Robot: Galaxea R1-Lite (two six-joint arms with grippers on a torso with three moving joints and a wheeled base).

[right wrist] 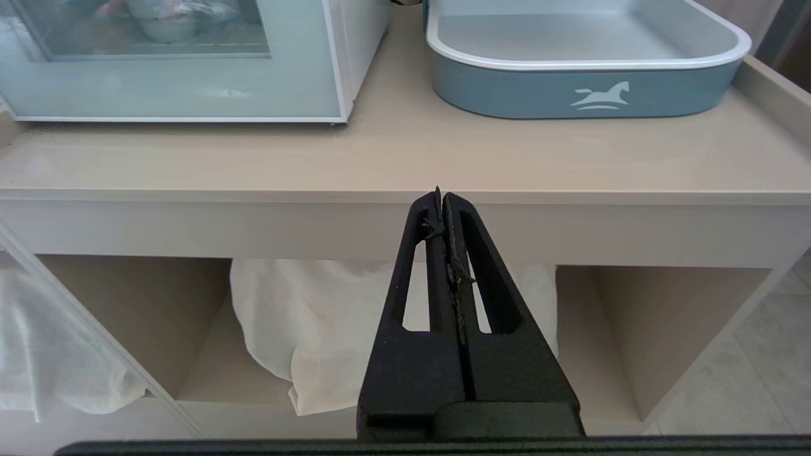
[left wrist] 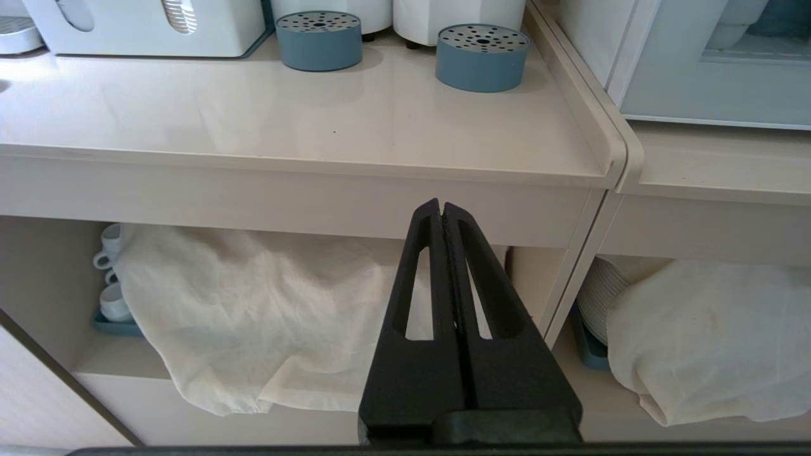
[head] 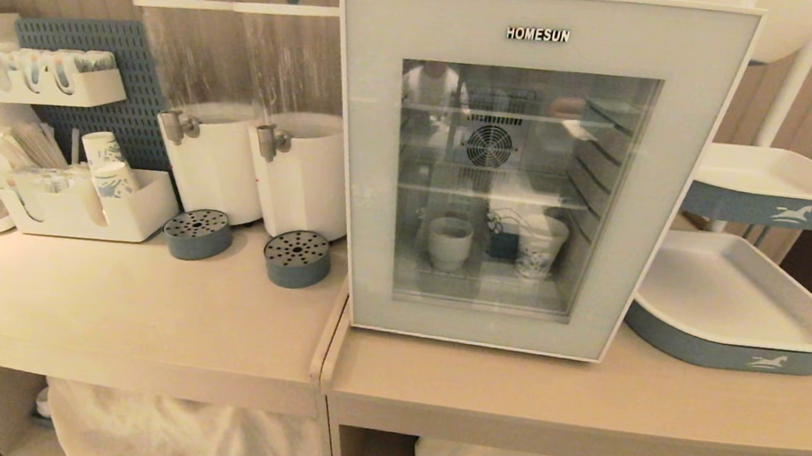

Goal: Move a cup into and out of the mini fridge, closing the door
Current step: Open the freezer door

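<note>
- Closest to the lens in each wrist view is a black hand: the left hand [left wrist: 441, 209] and the right hand [right wrist: 441, 197] both have their fingers pressed together, gripping nothing, and both hang in front of the tabletop's front edge, below its surface.
- Neither arm shows in the head view.
- On the right tabletop [head: 583, 401] stands the mini fridge [right wrist: 361, 38], with the door [head: 545, 25] closed flat against it; "HOMESUN" is printed near the door's top edge.
- Through the door's glass, the cup [head: 448, 242] sits upright on the lowest wire shelf, toward the left side.
- Beside it, to the right on the same shelf, stands a paper cup with blue print [head: 540, 247], apart from the white one.
- A round fan [head: 490, 145] shows on the fridge's back wall.
- To the right of the fridge, a blue-sided tray [head: 736, 353] lies on the tabletop, with a second tray [head: 773, 207] held above it.
- On the left tabletop [head: 108, 304], two white drink dispensers [head: 211, 164] stand just beside the fridge, each with a round blue drip cup [head: 296, 258] in front.
- White cloths [left wrist: 253, 316] drape over the open shelves below.
</note>
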